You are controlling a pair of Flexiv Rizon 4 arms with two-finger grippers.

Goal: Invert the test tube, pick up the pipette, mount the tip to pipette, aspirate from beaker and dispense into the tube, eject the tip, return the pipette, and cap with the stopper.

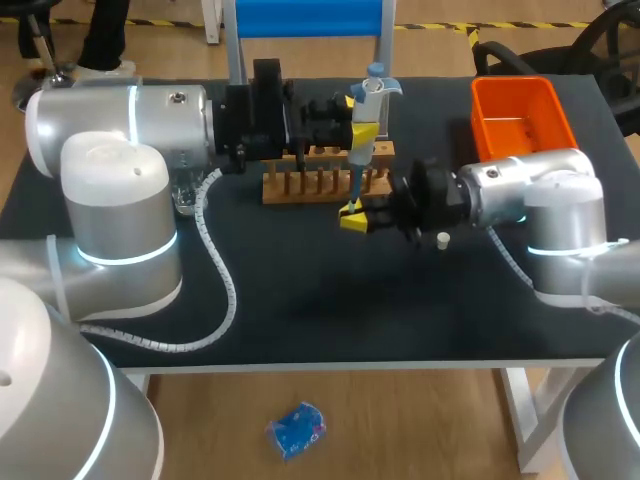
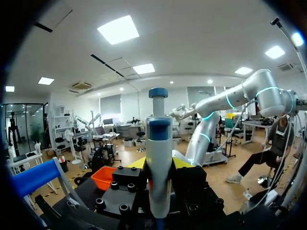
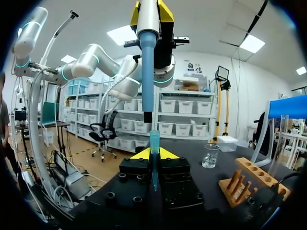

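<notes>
My left gripper [image 1: 362, 126] is shut on the white and blue pipette [image 1: 371, 94], holding it upright above the wooden rack [image 1: 322, 184]. In the left wrist view the pipette [image 2: 159, 143] stands between the fingers of the left gripper [image 2: 159, 166]. Directly below, my right gripper [image 1: 352, 216] is shut on a blue pipette tip [image 3: 154, 142], held upright between its yellow fingertips [image 3: 153, 156]. The pipette's nozzle [image 3: 147, 114] hangs just above the tip's open end, with a small gap. A white stopper [image 1: 443, 238] lies on the mat beside my right wrist.
A glass beaker [image 3: 210, 156] stands on the black mat [image 1: 330, 300], partly hidden behind my left arm in the head view [image 1: 186, 200]. An orange bin [image 1: 520, 112] sits at the back right. The wooden rack [image 3: 244, 184] lies beside my right gripper.
</notes>
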